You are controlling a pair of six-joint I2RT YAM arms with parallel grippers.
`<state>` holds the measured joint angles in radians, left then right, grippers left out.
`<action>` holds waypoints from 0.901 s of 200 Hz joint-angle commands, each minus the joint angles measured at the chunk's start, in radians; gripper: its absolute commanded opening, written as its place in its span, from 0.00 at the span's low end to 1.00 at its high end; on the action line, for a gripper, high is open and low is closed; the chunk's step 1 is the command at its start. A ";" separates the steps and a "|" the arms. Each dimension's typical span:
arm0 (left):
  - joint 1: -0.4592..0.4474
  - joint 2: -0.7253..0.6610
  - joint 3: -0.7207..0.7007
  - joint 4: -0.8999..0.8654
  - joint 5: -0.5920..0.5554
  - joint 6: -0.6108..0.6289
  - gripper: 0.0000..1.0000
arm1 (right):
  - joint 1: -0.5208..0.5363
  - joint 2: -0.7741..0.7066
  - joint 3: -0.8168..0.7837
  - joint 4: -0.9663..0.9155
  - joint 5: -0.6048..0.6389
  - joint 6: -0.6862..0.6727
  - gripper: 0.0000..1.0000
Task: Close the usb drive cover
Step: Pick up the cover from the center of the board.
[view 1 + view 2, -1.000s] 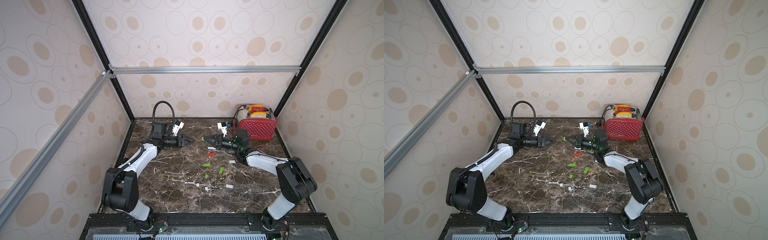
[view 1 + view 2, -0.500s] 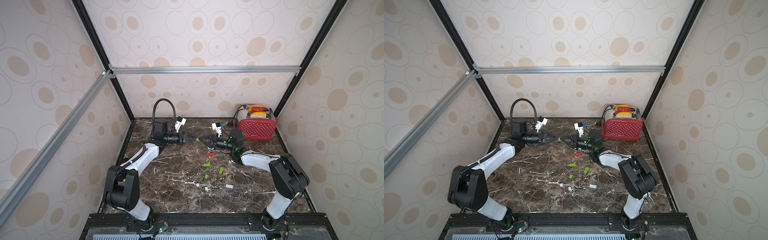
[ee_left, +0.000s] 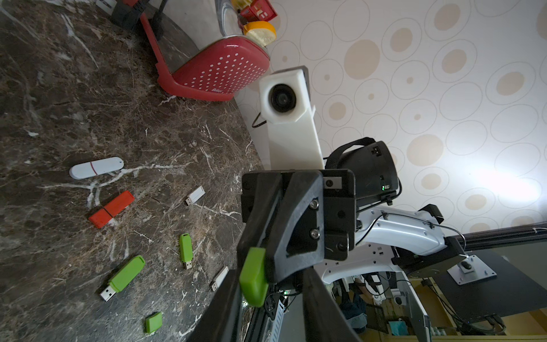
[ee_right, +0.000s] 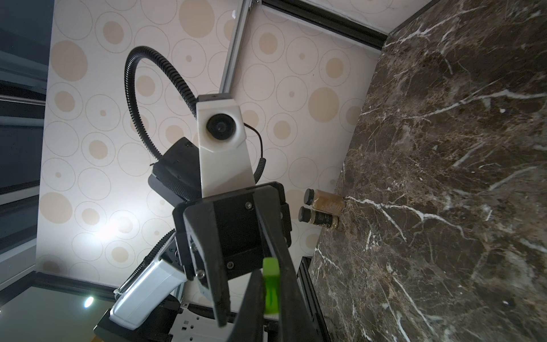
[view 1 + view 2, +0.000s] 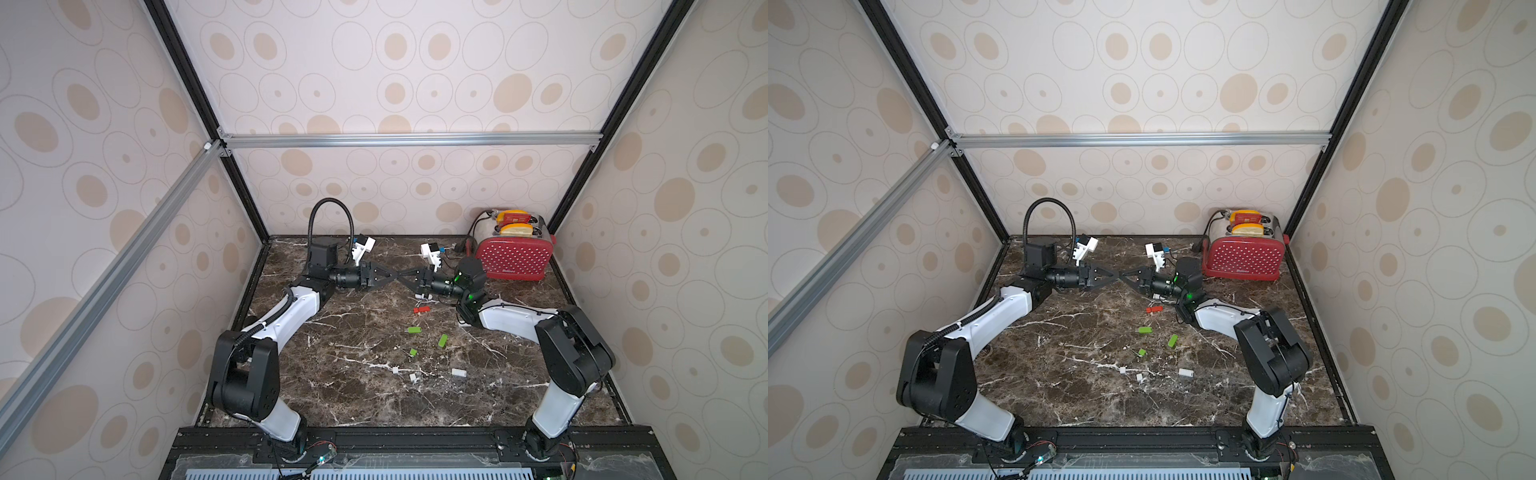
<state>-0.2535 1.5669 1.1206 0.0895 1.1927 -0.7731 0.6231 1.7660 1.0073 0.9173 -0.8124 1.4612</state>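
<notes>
- Both arms have swung in: left fingers (image 3: 322, 314) and right fingers (image 3: 293, 213) now meet tip-to-tip above the dark marble worktop (image 5: 353, 395).
- Right fingers pinch the small green plastic usb drive (image 3: 253, 277); left fingers are narrowing around it, so the cover-closing probably comes next.

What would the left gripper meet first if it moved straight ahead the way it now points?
The green usb piece clamped in the right gripper, which faces it head-on; the piece seems to sit between the parted jaws of the left gripper, though depth is unclear.

Toaster (image 5: 513, 259) near right tool (image 5: 397, 277); left marble (image 5: 332, 374) bare
</notes>
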 commanded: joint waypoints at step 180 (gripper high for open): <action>0.014 0.012 0.052 0.033 0.002 -0.012 0.21 | 0.010 0.033 0.004 0.057 -0.005 0.027 0.00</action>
<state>-0.2420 1.5688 1.1259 0.0887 1.1816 -0.7776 0.6235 1.7782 1.0073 0.9627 -0.8101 1.4853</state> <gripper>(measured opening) 0.223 0.104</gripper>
